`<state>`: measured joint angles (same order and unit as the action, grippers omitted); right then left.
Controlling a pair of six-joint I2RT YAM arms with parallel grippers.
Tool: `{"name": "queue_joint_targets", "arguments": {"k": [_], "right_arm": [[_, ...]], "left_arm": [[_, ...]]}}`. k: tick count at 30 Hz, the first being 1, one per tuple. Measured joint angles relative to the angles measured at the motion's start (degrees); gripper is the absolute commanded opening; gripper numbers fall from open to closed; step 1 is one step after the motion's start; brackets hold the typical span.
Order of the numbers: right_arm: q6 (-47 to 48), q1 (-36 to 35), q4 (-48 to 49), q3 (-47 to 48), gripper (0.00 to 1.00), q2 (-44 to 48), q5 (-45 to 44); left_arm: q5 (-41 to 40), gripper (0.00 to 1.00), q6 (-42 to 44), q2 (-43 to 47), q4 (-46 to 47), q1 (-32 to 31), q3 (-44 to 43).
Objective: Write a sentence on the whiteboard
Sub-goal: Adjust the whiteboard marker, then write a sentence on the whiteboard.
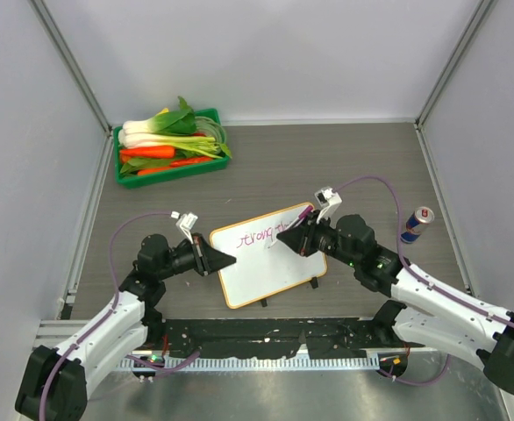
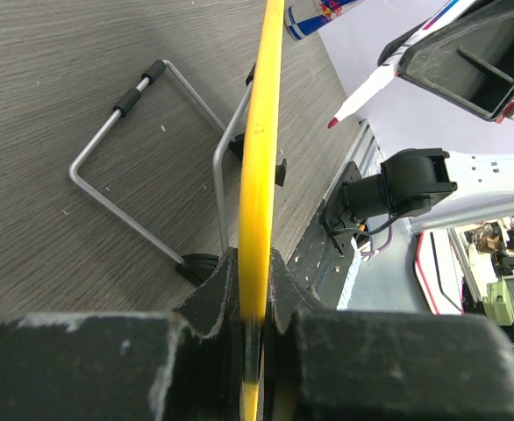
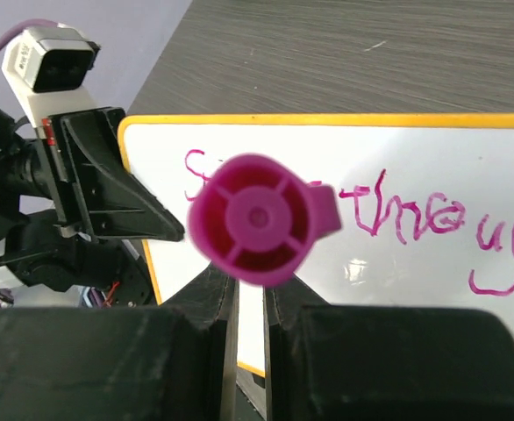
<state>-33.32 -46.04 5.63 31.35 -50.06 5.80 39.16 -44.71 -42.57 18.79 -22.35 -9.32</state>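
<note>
Writing step is in hand, going by the top view: the right end effector (image 1: 303, 243) is clamped on a pink marker (image 1: 297, 224), tip down at the whiteboard (image 1: 270, 267). The board sits mid-tabletop (image 1: 353, 167), tilted, near the arm bases. The left end effector (image 1: 225, 260) is pinched on the board's left edge. The sentence (image 1: 259, 236) runs along the top line toward the right frame. My read: light tip pressure and short strokes, with the left arm only bracing. Open room: bare white below the line. A can (image 1: 417, 224) stands to the right, apart from the right arm, and a green tray of vegetables (image 1: 171, 151) is well apart at the far left.

Left wrist: jaws closed on the yellow frame (image 2: 262, 158), board seen edge-on. The wire stand (image 2: 143, 167) rests on the tabletop behind it. Pushing hard on the face would likely rock the board against that stand, so go gentle.

Right wrist: fingers (image 3: 200, 307) are shut round the marker, whose butt end hides part of the first word. The strokes reach close to the picture's right side; whether they meet the frame I cannot tell. I'd drop to a second line under the first word, clear of the left end effector at that edge.
</note>
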Motion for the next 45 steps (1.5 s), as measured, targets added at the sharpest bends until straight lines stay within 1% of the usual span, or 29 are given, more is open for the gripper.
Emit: {"name": "queue_joint_targets", "arguments": {"k": [9, 21, 25, 30, 40, 45], "right_arm": [[1.09, 0.02, 0.31, -0.9, 0.01, 2.34, -1.7], [3.52, 0.02, 1.66, -0.9, 0.01, 2.43, -1.66], [4.11, -0.94, 2.99, -1.16, 0.01, 2.45, -2.62], [5.09, -5.73, 5.6, -1.16, 0.01, 1.38, -6.05], [7.17, -19.56, 13.64, -1.16, 0.01, -8.41, -16.5], [7.87, -24.37, 16.61, -1.16, 0.01, -12.04, -22.58]], "left_arm": [[-0.02, 0.0, 0.0, 0.02, -0.15, 0.04, 0.02], [-0.07, 0.0, 0.0, 0.33, -0.42, 0.04, 0.02], [-0.07, 0.0, 0.02, 0.33, -0.46, 0.04, 0.02], [-0.07, 0.0, 0.02, 0.33, -0.46, 0.04, 0.02], [-0.07, 0.0, 0.0, 0.31, -0.48, 0.04, 0.02], [-0.07, 0.0, 0.0, 0.33, -0.52, 0.04, 0.02]]}}
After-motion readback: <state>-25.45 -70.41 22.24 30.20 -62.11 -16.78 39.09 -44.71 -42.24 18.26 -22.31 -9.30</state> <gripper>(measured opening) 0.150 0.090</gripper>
